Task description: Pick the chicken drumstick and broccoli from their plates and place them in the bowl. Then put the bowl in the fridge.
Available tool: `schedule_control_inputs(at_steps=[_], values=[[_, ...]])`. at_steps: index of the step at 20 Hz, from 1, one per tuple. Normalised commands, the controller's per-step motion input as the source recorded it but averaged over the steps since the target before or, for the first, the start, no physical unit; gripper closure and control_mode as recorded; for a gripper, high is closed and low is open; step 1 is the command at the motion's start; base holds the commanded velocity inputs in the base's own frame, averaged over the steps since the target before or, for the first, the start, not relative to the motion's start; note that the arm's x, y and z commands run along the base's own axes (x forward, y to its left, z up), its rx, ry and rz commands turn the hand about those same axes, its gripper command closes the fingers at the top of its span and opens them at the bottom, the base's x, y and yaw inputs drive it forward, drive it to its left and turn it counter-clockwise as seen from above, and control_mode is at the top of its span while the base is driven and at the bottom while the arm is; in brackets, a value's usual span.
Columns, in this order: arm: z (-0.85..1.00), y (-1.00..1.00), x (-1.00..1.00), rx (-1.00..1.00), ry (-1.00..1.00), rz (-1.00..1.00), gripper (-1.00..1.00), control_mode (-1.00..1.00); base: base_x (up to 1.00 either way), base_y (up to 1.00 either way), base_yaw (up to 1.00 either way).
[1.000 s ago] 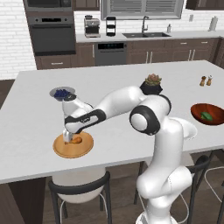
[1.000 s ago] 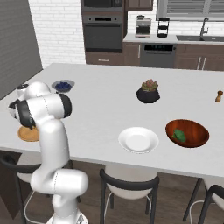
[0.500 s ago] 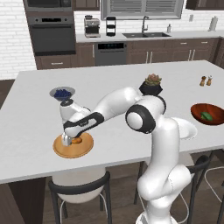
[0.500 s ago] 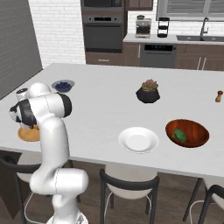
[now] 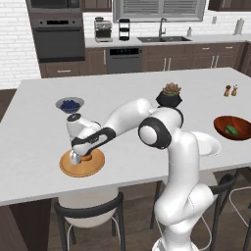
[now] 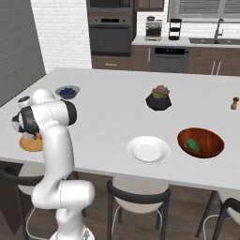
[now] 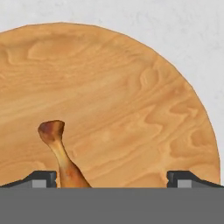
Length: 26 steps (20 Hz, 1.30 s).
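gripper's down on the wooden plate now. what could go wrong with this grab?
1. Off-centre grasp: in the hand view the chicken drumstick lies beside one of the fingertips, not midway in the open gripper. Closing may nudge or pinch only its edge.
2. Pushing the drumstick could slide the wooden plate, which sits near the counter's front edge.
3. The bowl, already holding the broccoli, is far across the counter: a long carry with a weak grip.

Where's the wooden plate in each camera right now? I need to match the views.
Left base view: wooden plate lower left, on the counter's near edge, under the pincer.
Right base view: far left, partly behind the arm.
Hand view: spans most of the frame.
Shared landmark: the chicken drumstick lying on it.
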Motion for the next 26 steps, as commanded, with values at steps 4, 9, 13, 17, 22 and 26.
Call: schedule_control_inputs(at_steps=[4,9,13,17,22,26], values=[[-0.04,-0.09,0.22,-0.03,0.0,0.0,-1.0,-1.0,0.0,0.0,0.0],[0.0,0.0,0.01,-0.03,0.0,0.0,-1.0,-1.0,0.0,0.0,0.0],[-0.04,0.0,-0.01,0.0,0.0,0.0,-1.0,-1.0,0.0,0.0,0.0],[-0.04,0.0,-0.12,0.0,0.0,0.0,-1.0,-1.0,0.0,0.0,0.0],[-0.09,-0.09,-0.35,-0.01,0.0,0.0,1.0,-1.0,0.0,0.0,0.0],[-0.1,-0.26,-0.44,0.0,0.0,0.0,1.0,-1.0,0.0,0.0,0.0]])
